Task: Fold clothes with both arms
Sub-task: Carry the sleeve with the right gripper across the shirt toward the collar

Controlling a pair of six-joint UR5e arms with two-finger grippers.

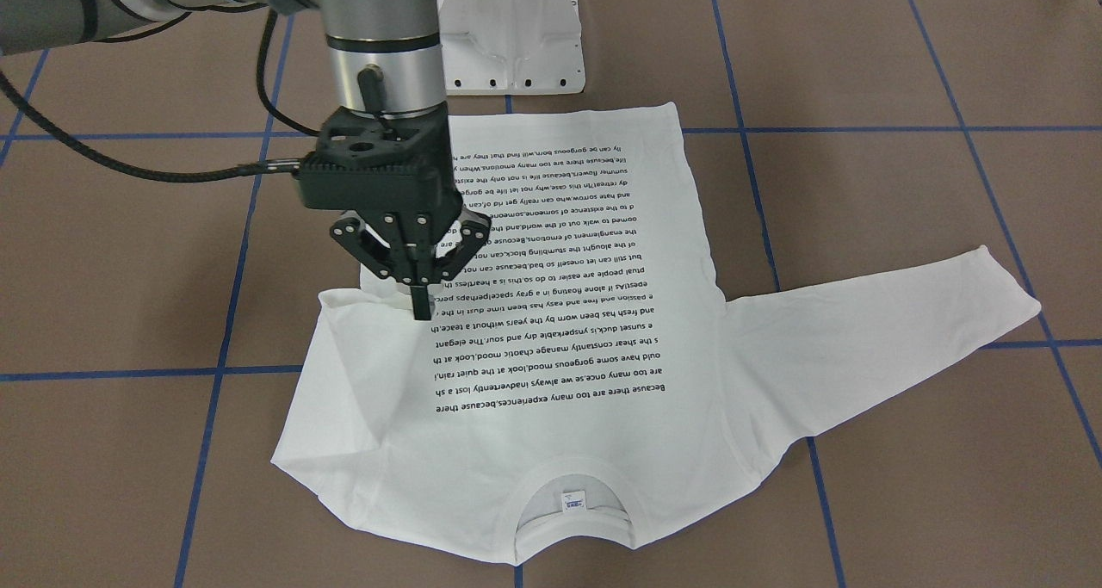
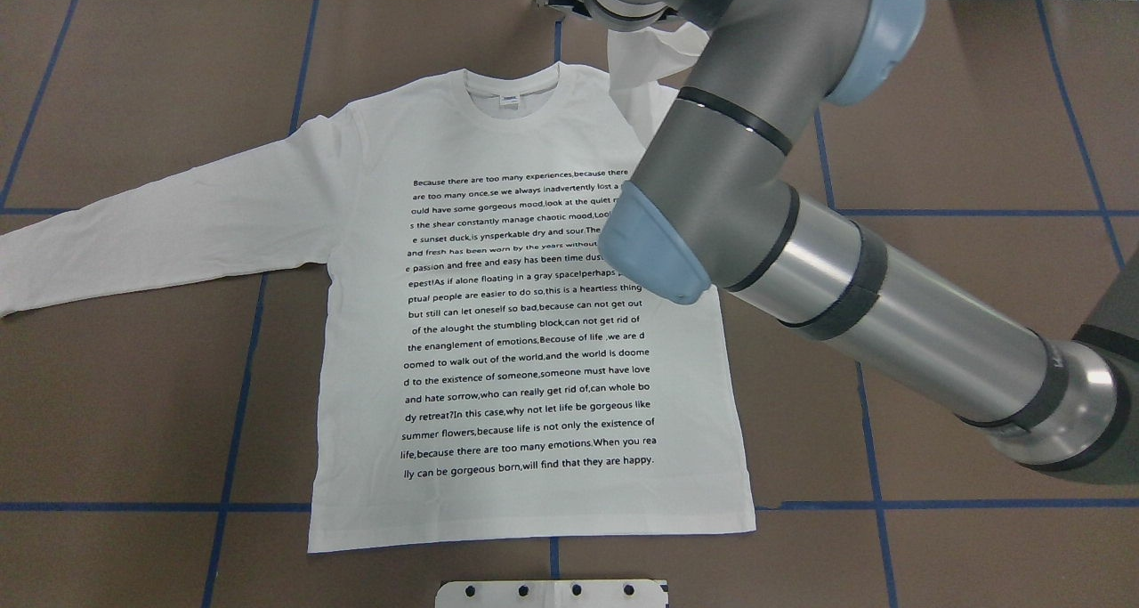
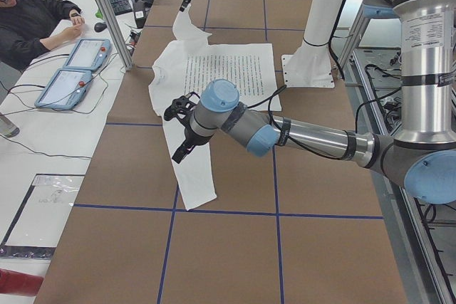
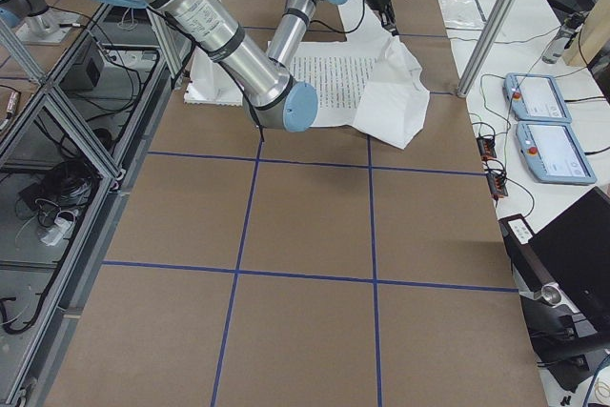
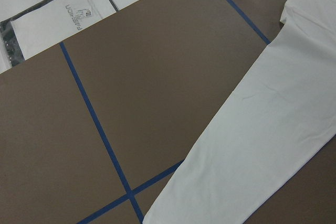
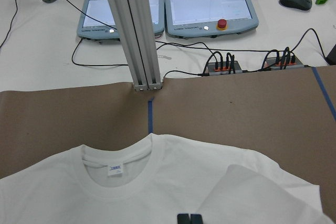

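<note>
Folding one sleeve [image 1: 353,355] across the shirt [image 1: 585,416], which lies flat mid-table.
My right gripper [image 1: 421,304] clamps the sleeve's end, I think, to carry it inward. The left gripper [image 3: 181,152] hovers over the other sleeve [image 3: 194,179]; it's wide open.

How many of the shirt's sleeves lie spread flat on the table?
1. The sleeve on the robot's left lies stretched flat on the table. The other sleeve is raised near the shoulder, pinched in the right tool.

Brown tbl [image 1: 904,54] w/ blue tape grid [image 1: 861,128]
</note>
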